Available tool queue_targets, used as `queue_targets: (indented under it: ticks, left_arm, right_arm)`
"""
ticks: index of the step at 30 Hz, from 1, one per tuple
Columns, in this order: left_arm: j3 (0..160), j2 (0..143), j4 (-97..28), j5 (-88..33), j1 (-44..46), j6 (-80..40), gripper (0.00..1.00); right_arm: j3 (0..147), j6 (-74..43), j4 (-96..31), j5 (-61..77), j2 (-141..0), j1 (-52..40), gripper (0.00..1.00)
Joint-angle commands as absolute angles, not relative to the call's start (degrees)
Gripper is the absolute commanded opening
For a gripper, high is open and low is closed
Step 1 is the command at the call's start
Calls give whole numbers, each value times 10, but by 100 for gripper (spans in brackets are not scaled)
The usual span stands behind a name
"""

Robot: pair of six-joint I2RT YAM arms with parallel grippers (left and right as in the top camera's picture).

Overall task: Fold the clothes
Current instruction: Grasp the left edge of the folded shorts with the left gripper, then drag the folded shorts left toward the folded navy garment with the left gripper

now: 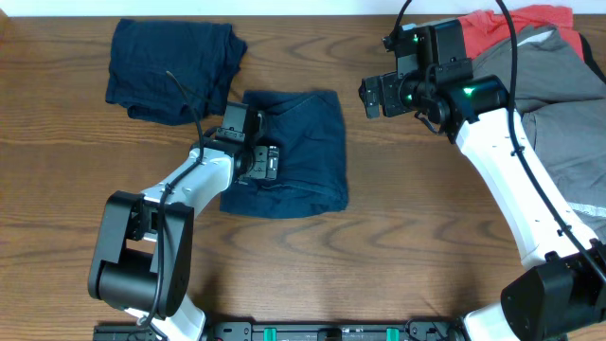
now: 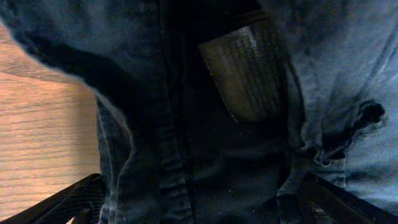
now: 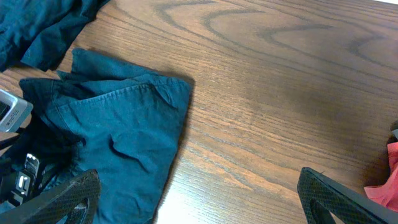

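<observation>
Left gripper (image 2: 202, 180): your jaws stand wide apart, low over the folded navy shorts (image 1: 303, 161), with dark cloth filling the space between the fingers (image 2: 68, 202); nothing is clamped.
Right gripper (image 3: 199, 174): your jaws are spread wide over bare table (image 1: 407, 246), holding nothing.
Folded navy shorts: they lie flat at the table's middle, and your left arm reaches over their left edge.
Second navy garment (image 1: 161, 66): it lies rumpled at the far left, its near-right corner just beside the folded shorts.
Grey garment (image 1: 559, 133): it is spread loosely along the right side, under your right arm.
Red garment (image 1: 530, 21): it sits at the far right, partly under the grey one.
Left wrist view: you see seams and a grey woven patch (image 2: 245, 68) on the shorts.
</observation>
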State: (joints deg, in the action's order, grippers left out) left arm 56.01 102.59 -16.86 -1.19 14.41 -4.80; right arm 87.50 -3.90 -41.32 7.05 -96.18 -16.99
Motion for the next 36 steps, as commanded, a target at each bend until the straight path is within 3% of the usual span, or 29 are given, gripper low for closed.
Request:
queue_targets:
  ticks: [1,2,4,9,11,12,23,25,29,36]
  left_arm:
    - [568,1035,-172,23,141,-59,98]
    - [568,1040,-170,15,141,-59,98]
    - [568,1056,-165,-8,141,-59,85]
    - [570,1088,-161,-22,133,-59,27]
    - [570,1086,-161,-22,124,-73,9]
    - [570,1085,-162,-23,120,-81,6]
    - [573,1081,-167,-55,93,-82,8]
    - [577,1072,-172,-53,93,-81,31]
    - [580,1043,-175,-47,93,-48,69]
    - [580,1005,-179,70,93,12,83]
  right_arm:
    - [873,-46,-414,75,-963,-169,99]
    - [873,-47,-414,75,-963,-169,99]
    - [873,-47,-414,75,-963,-169,99]
    - [873,-46,-417,75,-963,-169,99]
    - [873,-46,-421,75,-963,-169,99]
    - [873,-46,-422,75,-963,-169,99]
    - [873,-46,-424,73,-963,-168,99]
    - [873,-46,-422,70,-963,-168,99]
    - [873,-46,-423,70,-963,-168,99]
    - [873,-46,-422,70,-963,-168,99]
